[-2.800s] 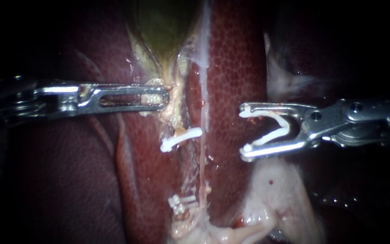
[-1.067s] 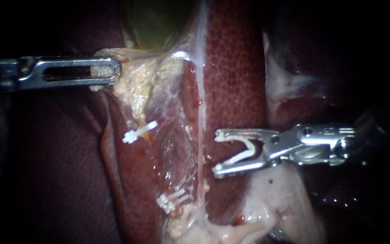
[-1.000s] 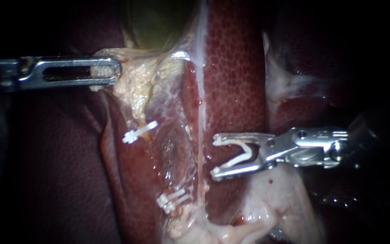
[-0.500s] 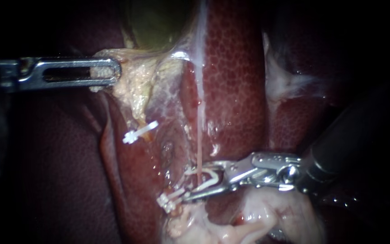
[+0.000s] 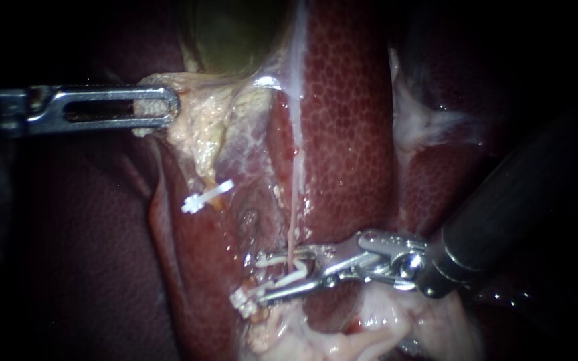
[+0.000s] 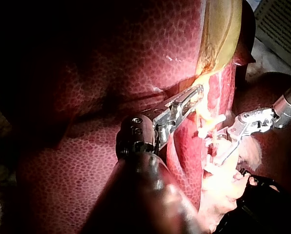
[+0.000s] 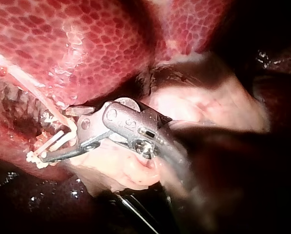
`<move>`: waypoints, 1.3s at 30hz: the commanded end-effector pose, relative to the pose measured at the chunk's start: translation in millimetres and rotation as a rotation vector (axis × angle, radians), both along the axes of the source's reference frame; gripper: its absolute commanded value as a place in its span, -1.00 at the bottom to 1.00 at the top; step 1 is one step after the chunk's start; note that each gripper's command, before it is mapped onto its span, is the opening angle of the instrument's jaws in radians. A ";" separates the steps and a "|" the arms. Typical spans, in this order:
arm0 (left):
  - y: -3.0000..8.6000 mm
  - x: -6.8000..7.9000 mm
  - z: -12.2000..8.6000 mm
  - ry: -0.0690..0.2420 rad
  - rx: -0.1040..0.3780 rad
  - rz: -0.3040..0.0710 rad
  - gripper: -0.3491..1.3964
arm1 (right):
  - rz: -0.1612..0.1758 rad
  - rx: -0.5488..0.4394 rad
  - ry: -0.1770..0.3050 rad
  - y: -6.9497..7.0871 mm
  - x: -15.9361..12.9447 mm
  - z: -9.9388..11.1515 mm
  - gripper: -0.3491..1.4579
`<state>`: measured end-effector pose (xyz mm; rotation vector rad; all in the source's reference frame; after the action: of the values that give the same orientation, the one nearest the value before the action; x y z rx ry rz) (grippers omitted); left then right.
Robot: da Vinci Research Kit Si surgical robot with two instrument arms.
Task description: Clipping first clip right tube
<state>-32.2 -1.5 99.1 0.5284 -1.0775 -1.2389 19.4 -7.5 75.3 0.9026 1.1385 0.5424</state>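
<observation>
Long axis vertical: thin pink right tube [image 5: 292, 220]. Right tool [image 5: 261, 277] grasps open white plastic clip [image 5: 299, 271] straddling it crosswise. Left tool [image 5: 162, 107] clenched on pale yellowish tissue [image 5: 195, 134].

Nope, nothing readable anywhere here. Only candidate is a grey sheet [image 6: 277, 19] beyond the gallbladder [image 6: 221, 29] in the left wrist view, and its faint lines are way too blurry to read.

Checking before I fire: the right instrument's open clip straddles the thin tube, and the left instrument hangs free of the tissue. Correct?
Not quite. The left instrument is not free: the endoscope view shows it gripping pale tissue just below the gallbladder. The rest stands: the right instrument's open clip straddles the thin tube.
</observation>
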 end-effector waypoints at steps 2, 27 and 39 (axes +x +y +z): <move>0.0 0.0 0.0 0.000 0.000 0.000 -1.00 | -0.001 0.005 -0.002 0.2 -0.3 0.1 -0.15; -0.1 0.0 0.1 0.001 -0.001 -0.001 -1.00 | -0.018 0.164 -0.036 0.3 -2.6 0.3 -1.00; -0.1 0.0 0.1 0.001 -0.001 -0.001 -1.00 | -0.018 0.170 -0.037 0.4 -2.6 0.2 -1.00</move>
<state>-32.2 -1.6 99.2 0.5271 -1.0778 -1.2393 16.7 -7.1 75.5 1.0440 1.0592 0.6473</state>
